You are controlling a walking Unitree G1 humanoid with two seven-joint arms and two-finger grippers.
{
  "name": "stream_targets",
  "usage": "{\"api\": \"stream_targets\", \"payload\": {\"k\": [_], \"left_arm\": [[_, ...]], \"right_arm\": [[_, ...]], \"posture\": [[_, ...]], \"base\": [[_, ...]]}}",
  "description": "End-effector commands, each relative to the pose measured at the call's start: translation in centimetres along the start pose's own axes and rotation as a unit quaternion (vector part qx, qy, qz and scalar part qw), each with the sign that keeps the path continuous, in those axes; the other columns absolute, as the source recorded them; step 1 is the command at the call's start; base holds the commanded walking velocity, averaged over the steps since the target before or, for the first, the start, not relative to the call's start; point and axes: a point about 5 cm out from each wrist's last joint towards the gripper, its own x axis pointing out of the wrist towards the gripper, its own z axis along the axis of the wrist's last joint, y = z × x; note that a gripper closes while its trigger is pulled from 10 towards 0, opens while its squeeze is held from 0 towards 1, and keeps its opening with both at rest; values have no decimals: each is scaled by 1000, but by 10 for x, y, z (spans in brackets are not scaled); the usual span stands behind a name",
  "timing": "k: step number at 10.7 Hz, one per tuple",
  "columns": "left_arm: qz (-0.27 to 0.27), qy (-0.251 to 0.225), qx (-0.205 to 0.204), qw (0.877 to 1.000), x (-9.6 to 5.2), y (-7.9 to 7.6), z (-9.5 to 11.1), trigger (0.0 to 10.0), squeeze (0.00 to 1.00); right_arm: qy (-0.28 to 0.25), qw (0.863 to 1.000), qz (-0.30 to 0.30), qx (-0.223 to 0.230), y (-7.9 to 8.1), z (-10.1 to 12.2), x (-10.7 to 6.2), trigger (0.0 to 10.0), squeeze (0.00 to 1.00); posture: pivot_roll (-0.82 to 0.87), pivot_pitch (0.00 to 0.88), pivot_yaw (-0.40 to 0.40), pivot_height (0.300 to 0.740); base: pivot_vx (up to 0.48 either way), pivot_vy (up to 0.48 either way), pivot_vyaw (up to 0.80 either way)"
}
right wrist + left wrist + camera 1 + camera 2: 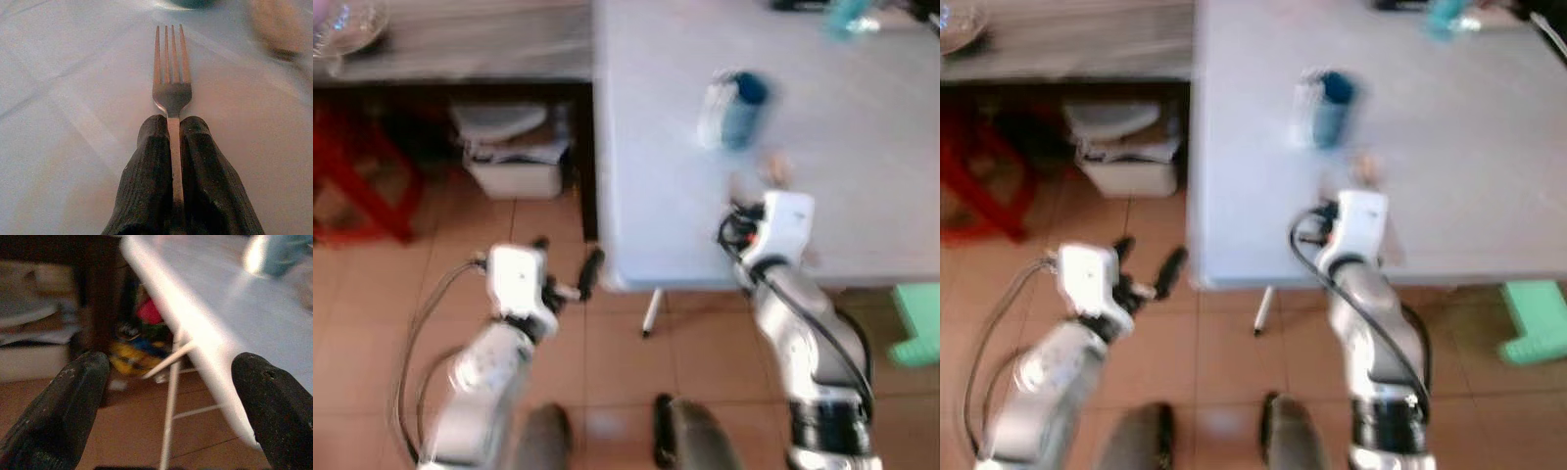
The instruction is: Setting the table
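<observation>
Steel fork (171,93), thin, stiff and prob. slick, is pinched by its handle in the right gripper (173,147), tines pointing ahead over the white table (862,166). Grip near the neck looks steady; blue cup (741,106) sits farther ahead. Left gripper (166,396) hangs wide open w/ nothing in it, beside the table edge.

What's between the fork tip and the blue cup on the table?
Bare tablecloth, seen in the right wrist view: the fork in the right gripper points toward the cup.

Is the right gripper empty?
No, the right gripper is shut on a fork, its tines pointing out over the table.
</observation>
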Motion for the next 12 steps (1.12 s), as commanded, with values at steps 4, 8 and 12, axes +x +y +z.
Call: {"api": "stream_targets", "payload": {"k": [4,8,12], "left_arm": [[69,-8,17,997,11,12,-1,10000,0],[92,-39,25,995,26,16,12,10000,0],[127,-58,31,990,30,23,19,10000,0]], "right_arm": [[-3,999,22,-34,8,-15,3,0,0],[-133,990,32,-38,8,18,-3,0,0],[-191,980,19,-51,-2,31,-10,0,0]], "posture": [[-35,227,-15,740],[-52,225,-17,740],[-56,225,-14,740]], "base": [[62,422,0],[320,286,0],[428,0,0]]}}
